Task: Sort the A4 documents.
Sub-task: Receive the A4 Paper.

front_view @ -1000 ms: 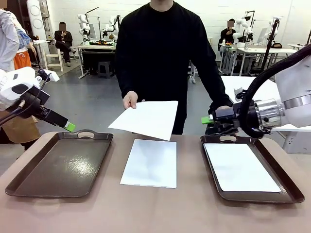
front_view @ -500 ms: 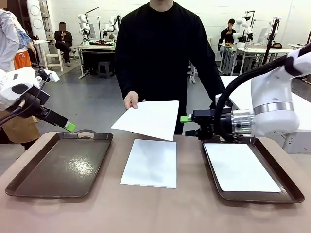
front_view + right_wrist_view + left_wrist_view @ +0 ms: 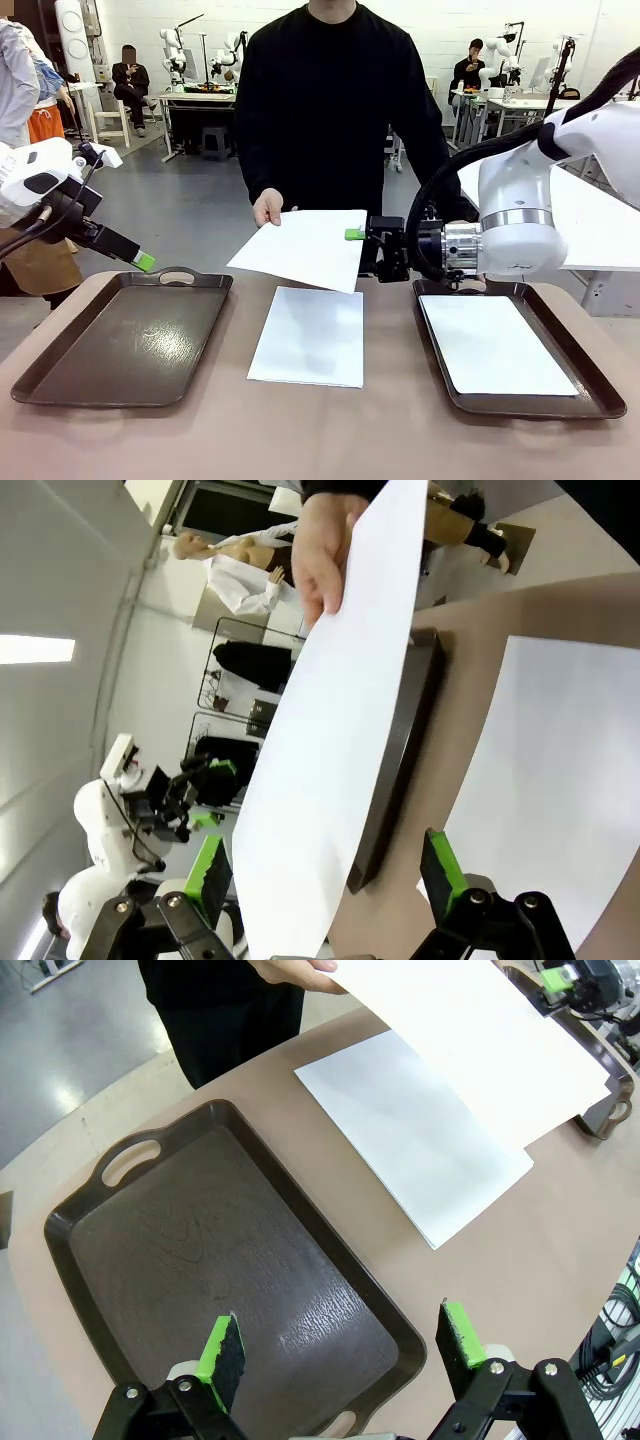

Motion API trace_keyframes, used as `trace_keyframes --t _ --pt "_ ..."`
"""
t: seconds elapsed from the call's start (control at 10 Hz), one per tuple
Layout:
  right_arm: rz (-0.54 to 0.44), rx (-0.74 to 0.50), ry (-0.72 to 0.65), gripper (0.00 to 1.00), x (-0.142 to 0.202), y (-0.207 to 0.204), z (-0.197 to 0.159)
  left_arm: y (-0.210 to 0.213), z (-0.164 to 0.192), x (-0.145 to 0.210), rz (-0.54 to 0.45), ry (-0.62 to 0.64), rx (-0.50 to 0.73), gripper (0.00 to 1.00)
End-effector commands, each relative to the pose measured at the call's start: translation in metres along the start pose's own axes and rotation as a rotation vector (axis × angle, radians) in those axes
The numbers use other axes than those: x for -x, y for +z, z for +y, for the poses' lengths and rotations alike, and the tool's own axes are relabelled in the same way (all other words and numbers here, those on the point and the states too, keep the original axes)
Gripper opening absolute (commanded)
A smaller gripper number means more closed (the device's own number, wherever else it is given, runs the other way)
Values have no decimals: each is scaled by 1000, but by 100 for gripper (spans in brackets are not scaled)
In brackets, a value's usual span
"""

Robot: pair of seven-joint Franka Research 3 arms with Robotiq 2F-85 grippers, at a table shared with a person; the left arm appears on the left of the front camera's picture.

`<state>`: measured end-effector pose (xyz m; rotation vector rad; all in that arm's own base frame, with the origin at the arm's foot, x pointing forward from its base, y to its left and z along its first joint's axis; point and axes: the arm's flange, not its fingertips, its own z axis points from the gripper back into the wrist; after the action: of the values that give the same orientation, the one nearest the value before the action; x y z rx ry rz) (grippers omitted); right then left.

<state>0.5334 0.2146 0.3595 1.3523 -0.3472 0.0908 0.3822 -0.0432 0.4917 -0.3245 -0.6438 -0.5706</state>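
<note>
Glossy white rounded shell of the right arm (image 3: 520, 200), joined to a silver metal wrist ring (image 3: 462, 248); just beyond that ring, a boxy black right gripper (image 3: 357, 240) tipped with bright green pads (image 3: 440, 865); looping out beside the ring, a thick black cable (image 3: 416, 225). White moulded housing of the left arm (image 3: 35, 175), trailed by thin black wires (image 3: 40, 225); black left gripper (image 3: 340, 1345), likewise green-padded; pale round screws (image 3: 490, 1365) at the finger joints.

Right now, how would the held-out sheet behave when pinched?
Probably floppy: the sheet, held at one corner by the hand, slopes downward. Likely light: one hand carries it. A pinch from the right tool may crease it.
</note>
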Motion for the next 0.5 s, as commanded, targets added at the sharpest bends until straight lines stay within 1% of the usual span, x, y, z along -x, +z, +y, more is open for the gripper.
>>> trace_keyframes --t 0.0,0.2,0.4 --pt "-78 11 -50 100 -17 -16 -10 -1 2 1 -4 2 8 100" --pt "-104 11 -77 100 -21 -21 -12 -1 2 1 -4 2 8 100" --pt "-95 -12 -106 100 -20 -25 -13 -1 2 1 -4 2 8 100"
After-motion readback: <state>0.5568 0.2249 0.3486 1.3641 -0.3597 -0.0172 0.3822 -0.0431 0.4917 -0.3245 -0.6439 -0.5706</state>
